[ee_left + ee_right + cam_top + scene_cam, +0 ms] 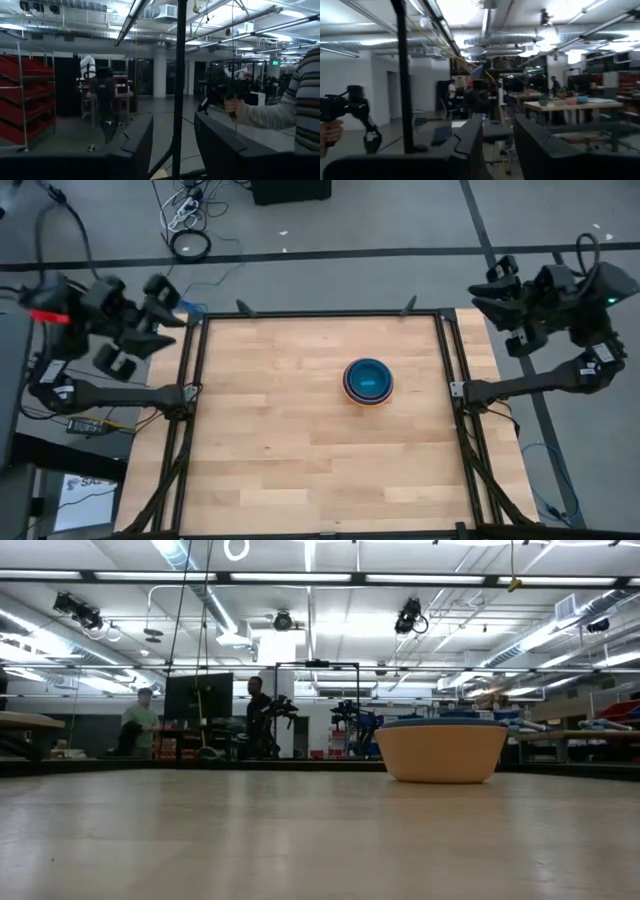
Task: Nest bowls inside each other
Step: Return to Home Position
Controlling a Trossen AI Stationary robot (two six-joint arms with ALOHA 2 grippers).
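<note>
- Wooden table (280,430) bears the nested bowl stack (368,381) right of centre, blue inside, orange outermost.
- Left gripper (165,315): fingers spread, empty, upper left, well apart from the stack.
- Right gripper (487,292): likewise spread, empty, upper right.

Left gripper (172,122) (jaws apart) facing black post (179,70)

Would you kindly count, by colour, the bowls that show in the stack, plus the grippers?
Orange bowl: 1
Blue bowls: 2
Grippers: 2, left gripper and right gripper, both open
Total: 5
</note>
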